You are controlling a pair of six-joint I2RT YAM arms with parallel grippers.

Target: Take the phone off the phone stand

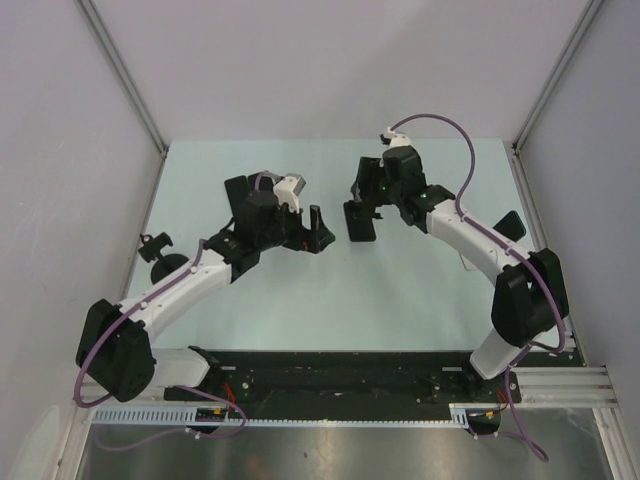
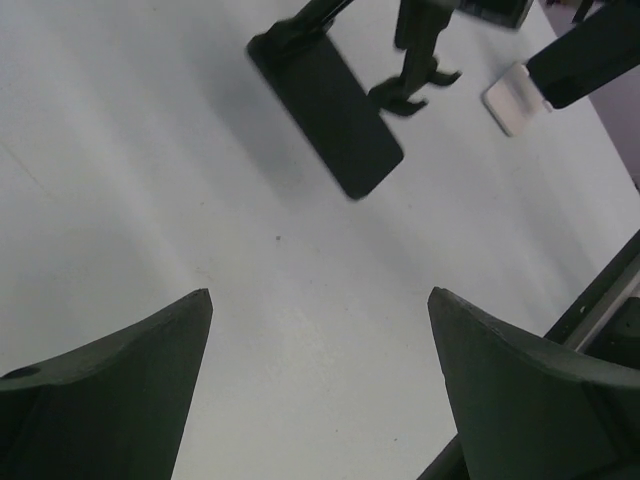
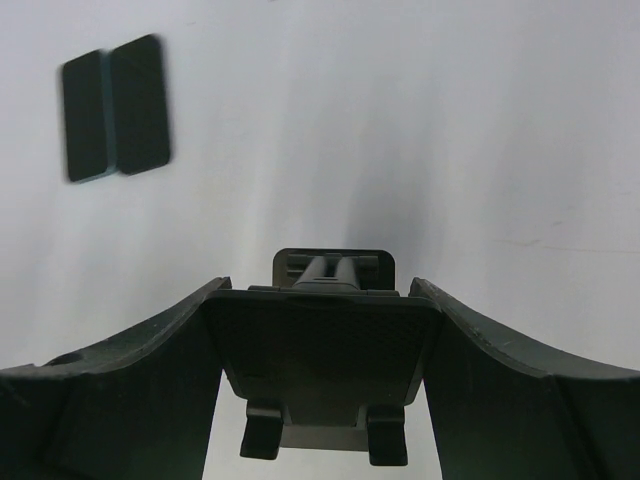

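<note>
The right gripper [image 3: 320, 290] is clenched on a dark textured slab [image 3: 320, 345] at lower centre of the right wrist view, with its fingers [image 3: 150, 380] pressed to both side edges. Whether the slab is a phone leaning on the stand [image 3: 335, 268], above its two hooks [image 3: 262, 440], or the stand's own backplate is unclear. The left gripper [image 2: 320, 295] hangs released, holding nothing. There are several phone-like dark slabs besides the held one. The held slab looks stiff, light and smooth-sided, so gripping across its edges near the top suits it.

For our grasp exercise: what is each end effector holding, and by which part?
The right end effector grips a dark slab by its side edges, though whether that is a phone or the stand's backplate is unclear; left end effector holds nothing.
</note>
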